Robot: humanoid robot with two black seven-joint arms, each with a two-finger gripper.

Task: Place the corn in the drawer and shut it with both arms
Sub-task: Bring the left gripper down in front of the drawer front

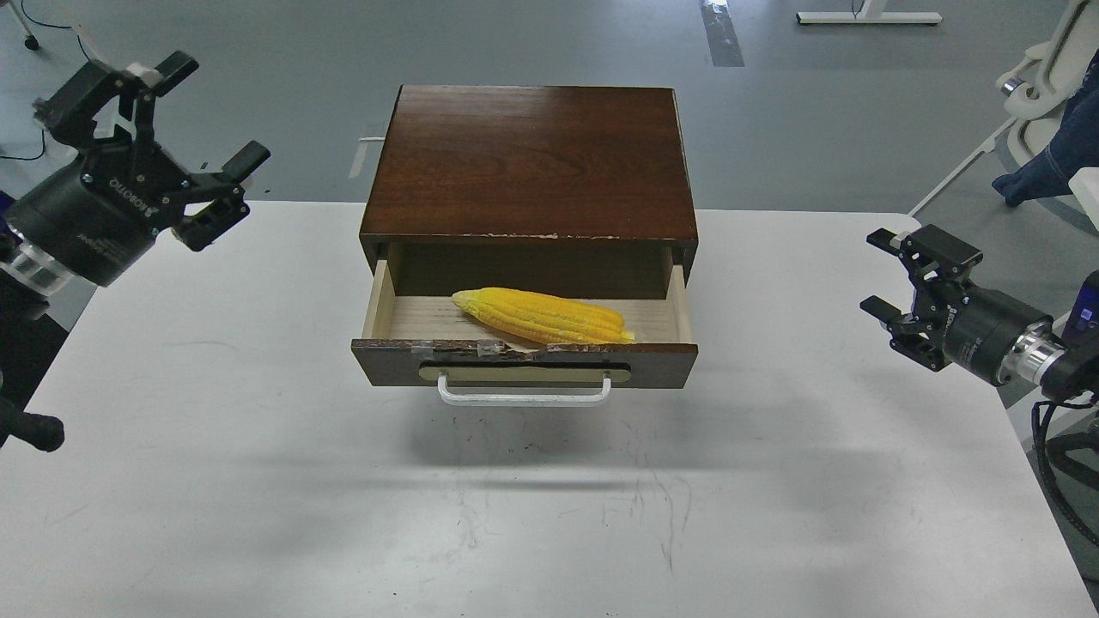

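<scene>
The white worktop [258, 481] carries a dark wooden cabinet [532, 159] whose drawer [524, 360] stands pulled out. The corn [543, 315] lies inside it, slanted, against the front edge. My left fingers [210, 112] are spread apart over the worktop's left edge; my right fingers [883, 273] are apart too, empty.

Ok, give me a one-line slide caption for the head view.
Corn cob lying in the open drawer, both open hands, left and right, clear of the cabinet.
</scene>
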